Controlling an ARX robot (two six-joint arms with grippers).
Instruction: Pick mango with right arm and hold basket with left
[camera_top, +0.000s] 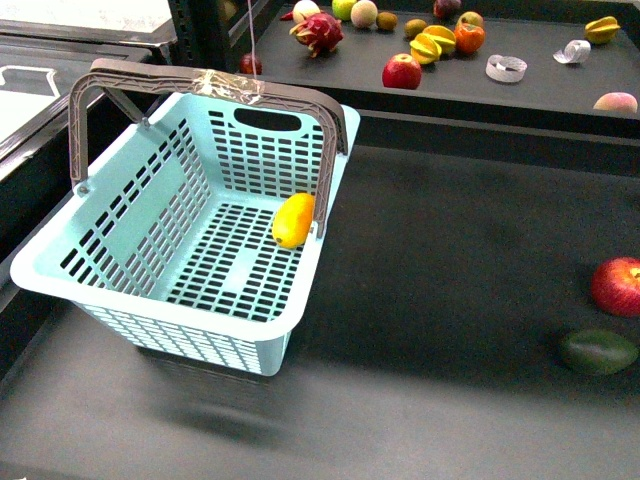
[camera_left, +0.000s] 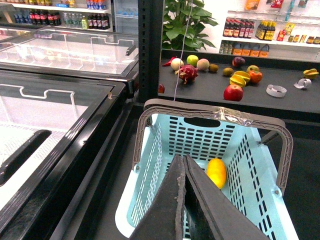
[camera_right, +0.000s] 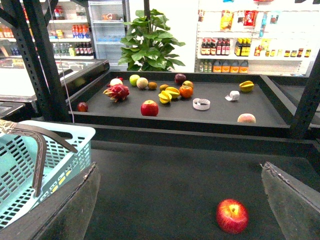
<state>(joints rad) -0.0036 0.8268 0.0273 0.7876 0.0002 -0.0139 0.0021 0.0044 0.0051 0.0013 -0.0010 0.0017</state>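
Note:
The yellow mango lies inside the turquoise basket, against its right wall; it also shows in the left wrist view. The basket stands on the dark table at the left, its taped grey-brown handles raised. My left gripper is shut and empty, above the basket's near side. My right gripper is open wide and empty over the table, with the basket's corner at one side. Neither arm shows in the front view.
A red apple and a dark green fruit lie at the table's right; the apple also shows in the right wrist view. A raised back shelf carries several fruits and tape rolls. Glass freezers stand left of the basket.

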